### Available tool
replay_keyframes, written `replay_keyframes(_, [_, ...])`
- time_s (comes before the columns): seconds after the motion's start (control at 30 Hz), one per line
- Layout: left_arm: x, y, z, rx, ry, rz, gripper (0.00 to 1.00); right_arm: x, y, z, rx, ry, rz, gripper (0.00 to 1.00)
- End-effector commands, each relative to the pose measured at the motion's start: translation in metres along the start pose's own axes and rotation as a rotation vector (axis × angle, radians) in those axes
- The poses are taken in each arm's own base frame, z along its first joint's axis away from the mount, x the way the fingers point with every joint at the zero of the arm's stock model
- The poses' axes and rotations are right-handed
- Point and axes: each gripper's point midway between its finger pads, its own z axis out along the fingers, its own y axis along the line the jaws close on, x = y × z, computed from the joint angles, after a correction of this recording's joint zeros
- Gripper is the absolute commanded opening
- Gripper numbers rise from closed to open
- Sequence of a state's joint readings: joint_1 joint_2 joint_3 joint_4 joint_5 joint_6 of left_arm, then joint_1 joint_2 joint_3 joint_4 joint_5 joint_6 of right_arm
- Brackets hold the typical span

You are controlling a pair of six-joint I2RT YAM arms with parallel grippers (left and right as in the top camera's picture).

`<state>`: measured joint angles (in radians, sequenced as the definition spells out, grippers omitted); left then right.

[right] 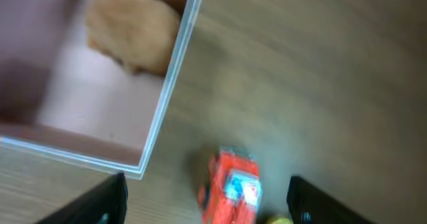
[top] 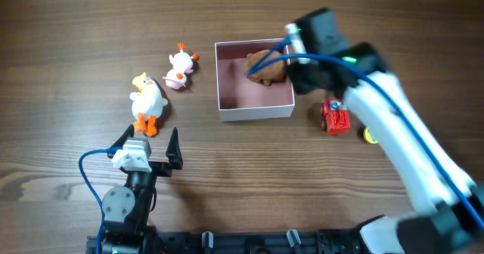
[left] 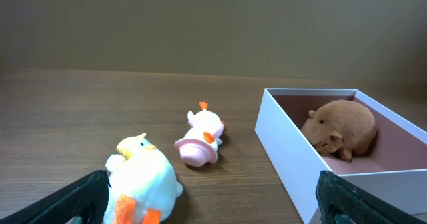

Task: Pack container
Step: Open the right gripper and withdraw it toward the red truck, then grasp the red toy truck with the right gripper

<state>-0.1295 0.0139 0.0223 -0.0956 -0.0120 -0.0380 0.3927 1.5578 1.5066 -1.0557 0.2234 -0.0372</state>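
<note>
One toy (top: 265,66) is lying in the container (top: 255,110); duck (top: 146,99), bird (top: 180,69), truck (top: 334,116) are waiting outside; left gripper (top: 150,137), right gripper (right: 205,187) are gaping empty.

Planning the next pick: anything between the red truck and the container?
Nothing visible. The red truck stands right of the container, apart from it, nothing in the gap; the yellow piece lies on its far side.

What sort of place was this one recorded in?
Likely a robot-lab bench: bare wood-grain table, robot arm mounted at its edge, toy duck and red truck staged around a small white container.
</note>
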Motion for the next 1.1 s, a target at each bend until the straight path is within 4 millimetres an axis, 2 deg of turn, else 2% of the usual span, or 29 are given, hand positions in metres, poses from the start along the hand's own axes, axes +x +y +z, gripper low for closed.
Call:
replay_keyframes(0.0, [0.001, -0.002, 0.000, 0.012, -0.003, 0.015, 1.00, 0.025, -0.022, -0.029, -0.040, 0.029, 0.220, 0.76])
replay_keyframes(0.1, [0.001, -0.002, 0.000, 0.011, -0.003, 0.015, 1.00, 0.047, -0.039, -0.032, -0.025, 0.096, 0.257, 0.81])
replay_keyframes(0.17, [0.001, -0.001, 0.000, 0.011, -0.003, 0.015, 1.00, 0.061, -0.044, -0.022, -0.020, 0.145, 0.225, 0.83])
replay_keyframes(0.3, [0.001, -0.002, 0.000, 0.012, -0.003, 0.015, 1.00, 0.081, -0.034, 0.001, -0.047, 0.199, 0.198, 0.84])
replay_keyframes(0.43, [0.001, -0.001, 0.000, 0.011, -0.003, 0.015, 1.00, 0.088, -0.017, 0.029, -0.112, 0.183, 0.208, 0.84])
replay_keyframes(0.6, [0.001, -0.002, 0.000, 0.011, -0.003, 0.015, 1.00, 0.112, -0.009, 0.061, -0.104, 0.209, 0.199, 0.88])
replay_keyframes(0.7, [0.001, -0.002, 0.000, 0.012, -0.003, 0.015, 1.00, 0.127, -0.013, 0.076, -0.069, 0.224, 0.242, 0.89])
replay_keyframes(0.87, [0.001, -0.002, 0.000, 0.012, -0.003, 0.015, 1.00, 0.135, -0.019, 0.098, -0.052, 0.184, 0.281, 0.91])
replay_keyframes(1.07, [0.001, -0.002, 0.000, 0.011, -0.003, 0.015, 1.00, 0.130, -0.033, 0.111, -0.009, 0.128, 0.344, 0.91])
